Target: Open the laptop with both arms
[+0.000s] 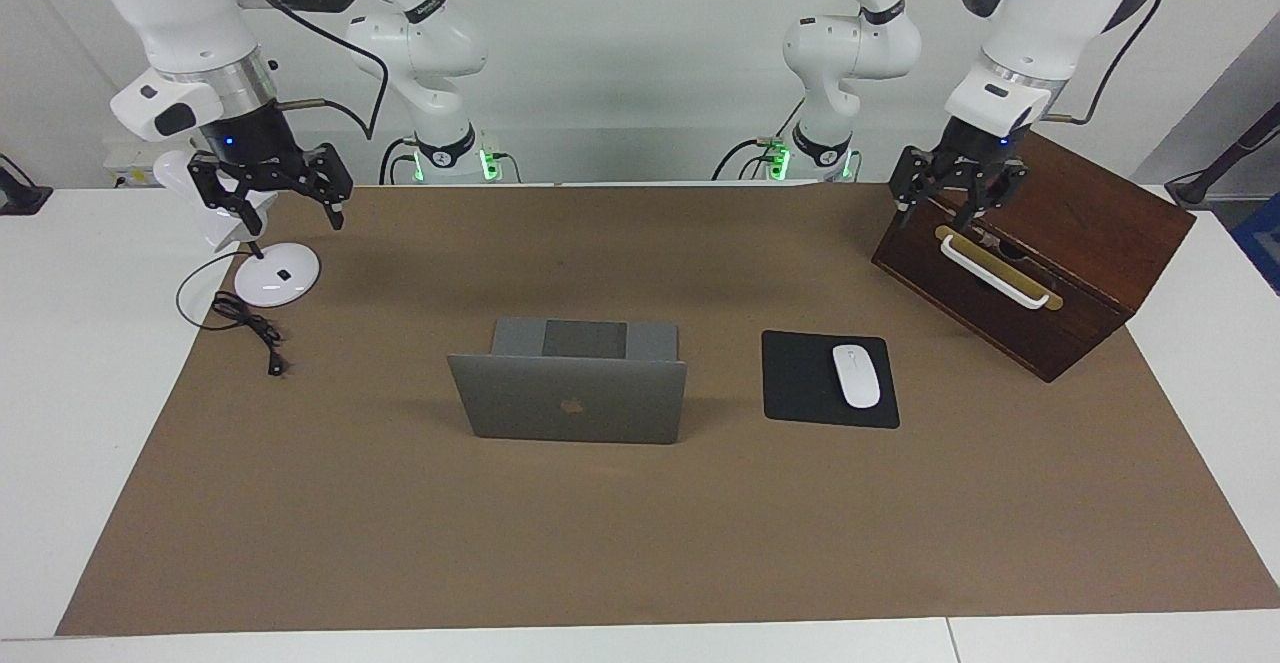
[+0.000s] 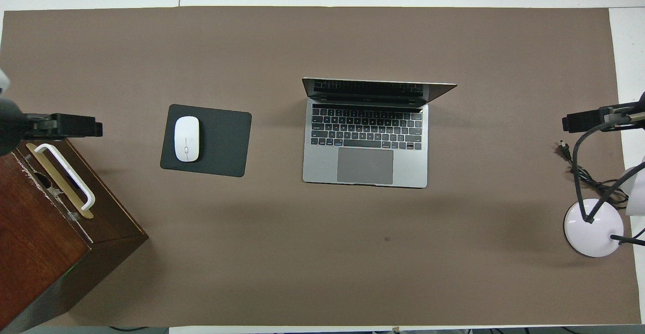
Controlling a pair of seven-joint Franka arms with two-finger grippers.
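Note:
The silver-grey laptop (image 1: 570, 405) (image 2: 365, 142) stands open in the middle of the brown mat, its lid raised about upright. Its keyboard faces the robots and its logo side faces away. No gripper touches it. My left gripper (image 1: 957, 209) (image 2: 75, 126) hangs open over the top edge of the wooden box, at the left arm's end of the table. My right gripper (image 1: 288, 215) (image 2: 584, 121) waits open in the air over the desk lamp, at the right arm's end. Both hold nothing.
A black mouse pad (image 1: 800, 383) (image 2: 221, 142) with a white mouse (image 1: 856, 375) (image 2: 187, 138) lies beside the laptop, toward the left arm's end. The dark wooden box (image 1: 1040, 243) (image 2: 45, 243) has a white handle. A white desk lamp (image 1: 277, 275) (image 2: 593, 228) with a black cable stands at the right arm's end.

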